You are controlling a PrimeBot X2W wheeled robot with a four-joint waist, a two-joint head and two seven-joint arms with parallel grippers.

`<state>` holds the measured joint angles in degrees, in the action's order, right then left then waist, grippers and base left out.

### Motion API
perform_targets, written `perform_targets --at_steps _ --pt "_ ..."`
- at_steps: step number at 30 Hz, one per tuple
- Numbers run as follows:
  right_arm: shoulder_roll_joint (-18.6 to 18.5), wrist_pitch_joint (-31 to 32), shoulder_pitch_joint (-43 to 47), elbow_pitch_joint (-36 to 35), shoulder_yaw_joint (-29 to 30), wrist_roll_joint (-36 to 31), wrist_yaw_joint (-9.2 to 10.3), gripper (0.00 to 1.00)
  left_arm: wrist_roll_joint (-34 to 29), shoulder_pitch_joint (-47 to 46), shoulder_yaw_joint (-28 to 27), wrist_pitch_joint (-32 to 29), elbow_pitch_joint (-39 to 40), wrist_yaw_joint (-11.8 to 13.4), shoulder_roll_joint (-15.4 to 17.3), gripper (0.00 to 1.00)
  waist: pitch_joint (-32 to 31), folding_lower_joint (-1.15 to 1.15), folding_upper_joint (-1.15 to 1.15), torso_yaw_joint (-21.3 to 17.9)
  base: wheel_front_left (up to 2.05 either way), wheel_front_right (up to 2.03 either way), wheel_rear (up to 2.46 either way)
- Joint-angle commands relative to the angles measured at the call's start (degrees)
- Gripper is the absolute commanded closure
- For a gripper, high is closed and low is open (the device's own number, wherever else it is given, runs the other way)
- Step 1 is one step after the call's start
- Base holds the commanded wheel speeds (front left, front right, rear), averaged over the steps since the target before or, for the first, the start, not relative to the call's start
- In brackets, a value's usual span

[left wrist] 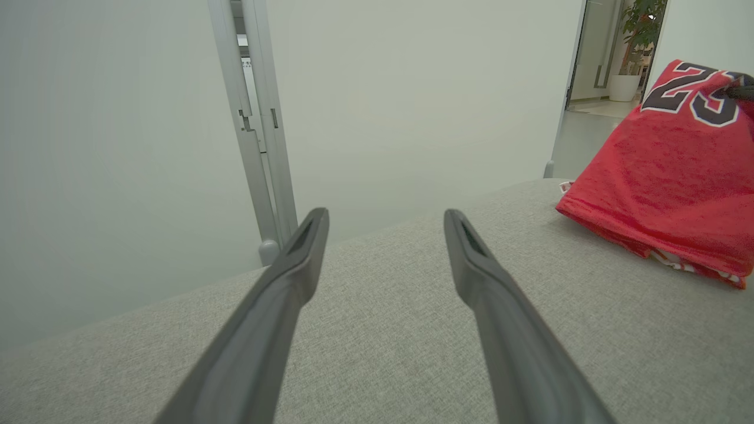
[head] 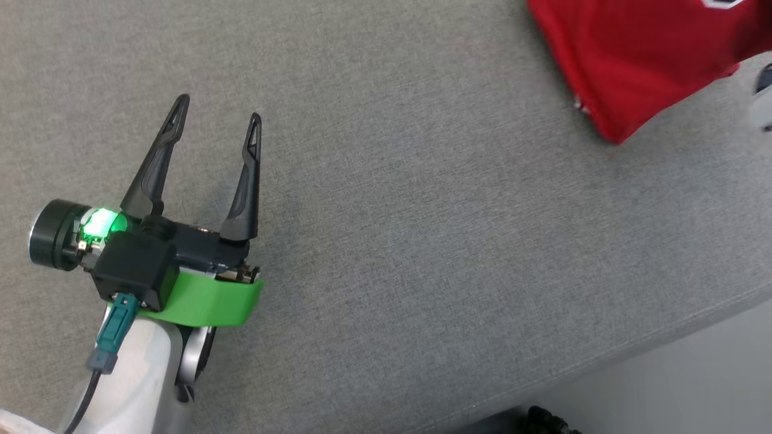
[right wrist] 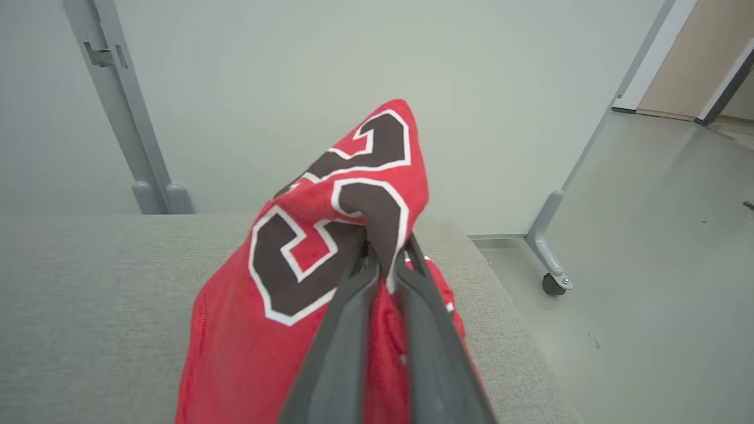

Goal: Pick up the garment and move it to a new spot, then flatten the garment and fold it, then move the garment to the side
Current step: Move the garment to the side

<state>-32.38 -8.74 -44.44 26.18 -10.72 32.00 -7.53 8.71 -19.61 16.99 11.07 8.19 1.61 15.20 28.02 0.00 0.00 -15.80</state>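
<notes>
The garment [head: 633, 60] is a red jersey with dark, white-edged numbers, at the top right of the head view on the grey cushion [head: 386, 241]. My right gripper [right wrist: 383, 247] is shut on the garment [right wrist: 330, 235], pinching a fold by the numbers so the cloth peaks up while its lower part drapes to the cushion. My left gripper [head: 218, 105] stands open over bare grey fabric at the lower left, nothing between its fingers. From the left wrist, the garment [left wrist: 677, 171] hangs to the right, well apart from the left gripper [left wrist: 386, 215].
The cushion's front edge [head: 603, 361] runs diagonally at the lower right, with pale floor [head: 693, 386] beyond. A pale partition [right wrist: 353, 76] with a grey post [left wrist: 259, 129] stands behind the cushion; its wheeled foot [right wrist: 551, 265] rests on the floor at right.
</notes>
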Motion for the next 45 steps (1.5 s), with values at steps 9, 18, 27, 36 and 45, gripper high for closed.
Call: perform_targets --at_steps 9,18,27,36,45 --pt "-4.72 -0.83 -4.07 12.42 6.98 0.42 0.08 0.00 -0.96 -4.92 1.44 1.08 -0.39 -0.79 -0.31 0.00 9.23 0.00 0.00 5.19 0.00 0.00 0.00" --pt "-2.12 -5.83 2.21 16.24 12.38 -0.94 0.08 0.00 0.07 -4.27 1.98 2.33 -2.94 -0.54 -1.14 0.00 6.01 0.00 0.00 5.55 0.00 0.00 0.00" --pt "7.39 -6.35 17.83 -1.60 18.38 -6.84 0.07 0.00 2.40 2.28 0.28 3.23 -5.71 1.86 -1.70 0.00 -2.95 0.00 0.00 2.98 0.00 0.00 0.00" --pt "17.12 -6.36 33.45 -18.51 14.74 -11.87 0.07 0.00 4.24 9.30 -1.11 3.32 -6.70 4.48 -2.30 0.00 -11.18 0.00 0.00 2.97 0.00 0.00 0.00" --pt "21.85 -4.07 43.42 -25.94 8.85 -13.50 0.08 0.00 6.19 15.58 -1.86 3.21 -7.15 6.84 -3.09 0.00 -18.50 0.00 0.00 6.56 0.00 0.00 0.00"
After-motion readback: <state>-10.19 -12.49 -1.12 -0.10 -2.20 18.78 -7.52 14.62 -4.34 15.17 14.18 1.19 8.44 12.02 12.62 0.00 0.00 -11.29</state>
